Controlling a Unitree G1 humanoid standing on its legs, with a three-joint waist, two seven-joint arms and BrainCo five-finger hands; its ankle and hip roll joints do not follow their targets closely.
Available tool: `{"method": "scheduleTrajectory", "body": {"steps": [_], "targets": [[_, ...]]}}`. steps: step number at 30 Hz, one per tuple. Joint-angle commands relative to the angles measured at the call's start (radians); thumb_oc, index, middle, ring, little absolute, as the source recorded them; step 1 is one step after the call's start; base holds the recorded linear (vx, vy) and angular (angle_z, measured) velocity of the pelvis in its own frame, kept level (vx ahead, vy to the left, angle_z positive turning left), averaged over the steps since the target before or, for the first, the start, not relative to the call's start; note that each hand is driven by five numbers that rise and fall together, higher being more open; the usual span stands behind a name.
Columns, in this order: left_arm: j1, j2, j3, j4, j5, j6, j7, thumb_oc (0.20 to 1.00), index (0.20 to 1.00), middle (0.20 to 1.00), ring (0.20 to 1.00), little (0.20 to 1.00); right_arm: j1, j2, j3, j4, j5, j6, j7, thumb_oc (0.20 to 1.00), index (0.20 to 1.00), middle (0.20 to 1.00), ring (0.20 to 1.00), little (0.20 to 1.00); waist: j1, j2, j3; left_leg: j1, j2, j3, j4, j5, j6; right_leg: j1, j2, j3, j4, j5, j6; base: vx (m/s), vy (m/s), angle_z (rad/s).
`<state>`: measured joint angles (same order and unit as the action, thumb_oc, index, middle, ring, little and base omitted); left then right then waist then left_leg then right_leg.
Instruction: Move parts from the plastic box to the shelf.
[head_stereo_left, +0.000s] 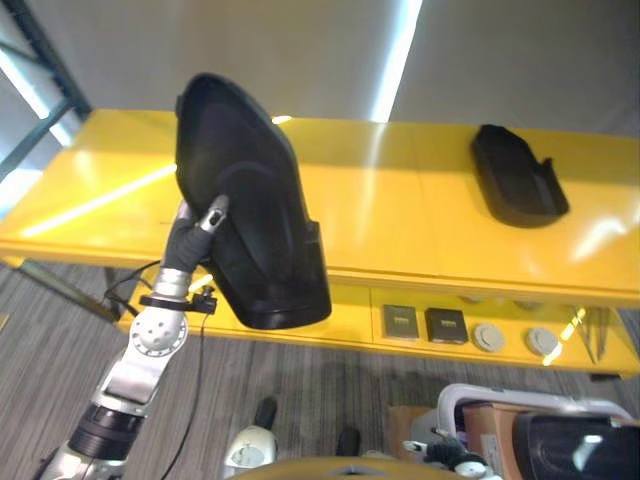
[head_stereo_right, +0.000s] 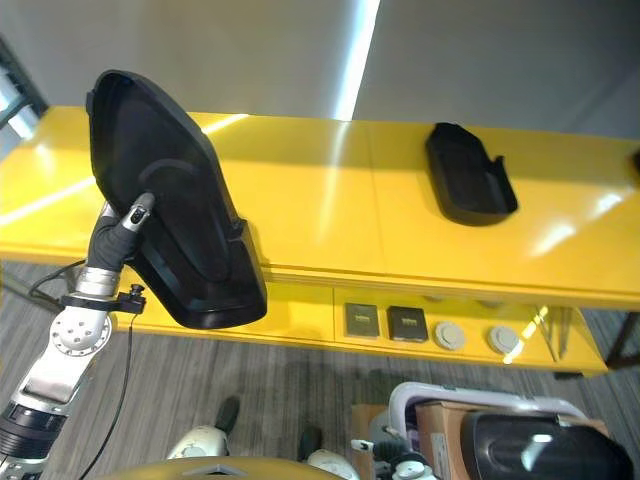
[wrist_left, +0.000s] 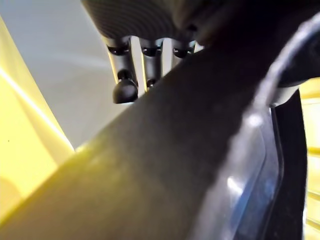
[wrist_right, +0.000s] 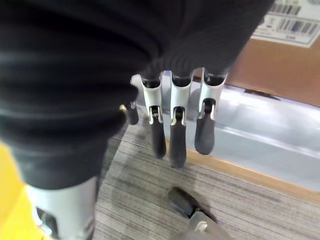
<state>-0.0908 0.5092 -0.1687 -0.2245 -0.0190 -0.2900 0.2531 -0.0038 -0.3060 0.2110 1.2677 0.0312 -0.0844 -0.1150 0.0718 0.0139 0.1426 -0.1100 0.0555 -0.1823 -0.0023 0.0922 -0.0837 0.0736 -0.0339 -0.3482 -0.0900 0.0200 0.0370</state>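
Three large black moulded plastic parts are in view. The first black part (head_stereo_left: 250, 215) is raised upright in the left hand (head_stereo_left: 197, 232), whose thumb lies across its inner face with the fingers (wrist_left: 125, 85) curled behind the edge (clamped on the part). It stands over the near left edge of the glossy yellow shelf (head_stereo_left: 400, 210), its lower end overhanging that edge. The second black part (head_stereo_left: 517, 175) lies flat on the shelf top at the far right, well apart from the first. The shelf surface between the two parts is bare yellow.

On the lower shelf level sit two small dark square items (head_stereo_left: 423, 323) and two round grey discs (head_stereo_left: 515, 339), in a row.

The right hand (wrist_right: 175, 135) hangs over the grey carpet floor (wrist_right: 240, 200) beside the translucent plastic box (wrist_right: 270, 135), fingers straight and relaxed, holding nothing.
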Motion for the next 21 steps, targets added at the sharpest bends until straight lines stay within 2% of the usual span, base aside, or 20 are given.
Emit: {"method": "scheduleTrajectory", "body": {"steps": [1,4,5,6,7,8,9,10,11,12,14,16,18,21], "targets": [[-0.141,0.022,0.071,-0.049,-0.025,-0.041,0.02,0.2,0.2,0.2,0.2,0.2,-0.016,0.008,-0.036,0.005,0.012,0.0,-0.034,1.0,1.0,1.0,1.0,1.0,-0.017,-0.025,-0.018,-0.034,-0.032,0.102,-0.025,-0.009,0.005,0.025,-0.098,-0.017,0.05,-0.064,0.081,0.07,0.016,0.83],[-0.158,0.026,0.059,-0.035,-0.019,-0.029,0.014,0.2,0.2,0.2,0.2,0.2,-0.013,0.018,-0.045,0.002,0.037,-0.001,-0.03,1.0,1.0,1.0,1.0,1.0,-0.013,-0.029,-0.042,-0.022,-0.044,0.123,-0.028,-0.025,0.023,0.037,-0.1,-0.03,0.064,-0.082,0.083,0.17,0.065,0.27],[-0.17,0.034,0.043,-0.027,-0.014,-0.019,0.01,0.2,0.2,0.2,0.2,0.2,-0.011,0.029,-0.041,-0.001,0.037,-0.002,-0.031,1.0,1.0,1.0,1.0,1.0,-0.015,-0.042,-0.054,0.011,-0.055,0.123,-0.027,-0.053,0.045,0.028,-0.116,-0.016,0.152,-0.104,0.092,0.21,0.095,-0.11],[-0.171,0.034,0.042,-0.027,-0.014,-0.019,0.01,0.2,0.2,0.2,0.2,0.2,-0.012,0.029,-0.042,-0.001,0.037,-0.002,-0.031,1.0,1.0,1.0,1.0,1.0,-0.014,-0.042,-0.054,0.008,-0.056,0.124,-0.027,-0.05,0.047,0.023,-0.117,-0.016,0.155,-0.102,0.093,0.2,0.126,-0.09],[-0.177,0.043,0.042,-0.029,-0.014,-0.016,0.007,0.2,0.2,0.2,0.2,0.2,-0.015,0.038,-0.045,-0.007,0.042,-0.002,-0.031,1.0,1.0,1.0,1.0,1.0,-0.018,-0.044,-0.052,0.022,-0.057,0.133,-0.032,-0.061,0.058,-0.001,-0.132,-0.002,0.226,-0.1,0.103,0.08,0.125,-0.02],[-0.183,0.05,0.043,-0.024,-0.017,-0.016,0.01,0.2,0.2,0.2,0.2,0.2,-0.019,0.051,-0.058,-0.022,0.06,-0.006,-0.032,1.0,1.0,1.0,1.0,1.0,-0.029,-0.046,-0.049,0.038,-0.06,0.149,-0.038,-0.071,0.072,-0.044,-0.161,0.021,0.31,-0.06,0.133,0.15,0.199,-0.22],[-0.198,0.06,0.027,-0.014,-0.028,-0.016,0.01,0.2,0.2,0.2,0.2,0.2,-0.033,0.069,-0.053,-0.043,0.072,-0.007,-0.032,1.0,1.0,1.0,1.0,1.0,-0.059,-0.036,-0.028,0.066,-0.057,0.151,-0.052,-0.07,0.087,-0.121,-0.154,0.115,0.441,-0.007,0.173,0.12,0.175,-0.36],[-0.203,0.064,0.024,-0.013,-0.034,-0.017,0.007,0.2,0.2,0.2,0.2,0.2,-0.042,0.078,-0.046,-0.048,0.069,-0.006,-0.034,1.0,1.0,1.0,1.0,1.0,-0.067,-0.023,-0.024,0.068,-0.045,0.15,-0.065,-0.062,0.085,-0.16,-0.134,0.166,0.455,-0.014,0.174,0.12,0.097,-0.28],[-0.209,0.067,0.019,-0.003,-0.051,-0.021,0.003,0.2,0.2,0.2,0.2,0.2,-0.05,0.084,-0.034,-0.055,0.062,-0.007,-0.037,1.0,1.0,1.0,1.0,1.0,-0.073,-0.017,-0.023,0.071,-0.038,0.153,-0.077,-0.063,0.077,-0.17,-0.126,0.195,0.399,-0.042,0.162,0.1,-0.017,-0.11],[-0.217,0.063,0.015,0.011,-0.074,-0.022,0.0,0.2,0.2,0.2,0.2,0.2,-0.052,0.088,-0.025,-0.053,0.055,-0.005,-0.039,1.0,1.0,1.0,1.0,1.0,-0.072,-0.012,-0.025,0.069,-0.03,0.156,-0.084,-0.065,0.066,-0.168,-0.145,0.198,0.313,-0.061,0.148,0.14,-0.086,-0.14],[-0.228,0.051,0.01,0.034,-0.129,-0.035,-0.005,0.2,0.2,0.2,0.2,0.2,-0.047,0.095,-0.011,-0.05,0.041,0.001,-0.041,1.0,1.0,1.0,1.0,1.0,-0.073,-0.013,-0.026,0.077,-0.015,0.158,-0.085,-0.078,0.051,-0.156,-0.173,0.183,0.171,-0.021,0.136,0.15,-0.138,-0.31],[-0.232,0.051,0.013,0.067,-0.145,-0.028,-0.009,0.2,0.2,0.2,0.2,0.2,-0.025,0.111,0.0,-0.045,0.03,0.006,-0.044,1.0,1.0,1.0,1.0,1.0,-0.083,-0.034,-0.032,0.088,-0.014,0.175,-0.085,-0.08,0.042,-0.127,-0.164,0.188,0.111,-0.015,0.135,0.12,-0.108,-0.15],[-0.247,0.035,0.017,0.097,-0.155,-0.027,-0.003,0.2,0.2,0.2,0.2,0.2,-0.026,0.109,0.004,-0.029,0.014,0.012,-0.047,1.0,1.0,1.0,1.0,1.0,-0.086,-0.039,-0.035,0.074,-0.005,0.186,-0.085,-0.07,0.03,-0.11,-0.149,0.182,0.071,-0.006,0.13,0.05,-0.139,0.01],[-0.313,0.027,-0.006,0.207,-0.167,-0.006,0.005,0.2,0.2,0.2,0.2,0.2,-0.002,0.092,0.008,-0.011,-0.007,0.018,-0.041,1.0,1.0,1.0,1.0,1.0,-0.114,-0.03,-0.046,0.065,0.015,0.191,-0.085,-0.062,0.01,-0.072,-0.125,0.157,0.004,0.009,0.12,0.08,-0.126,0.15]]}}
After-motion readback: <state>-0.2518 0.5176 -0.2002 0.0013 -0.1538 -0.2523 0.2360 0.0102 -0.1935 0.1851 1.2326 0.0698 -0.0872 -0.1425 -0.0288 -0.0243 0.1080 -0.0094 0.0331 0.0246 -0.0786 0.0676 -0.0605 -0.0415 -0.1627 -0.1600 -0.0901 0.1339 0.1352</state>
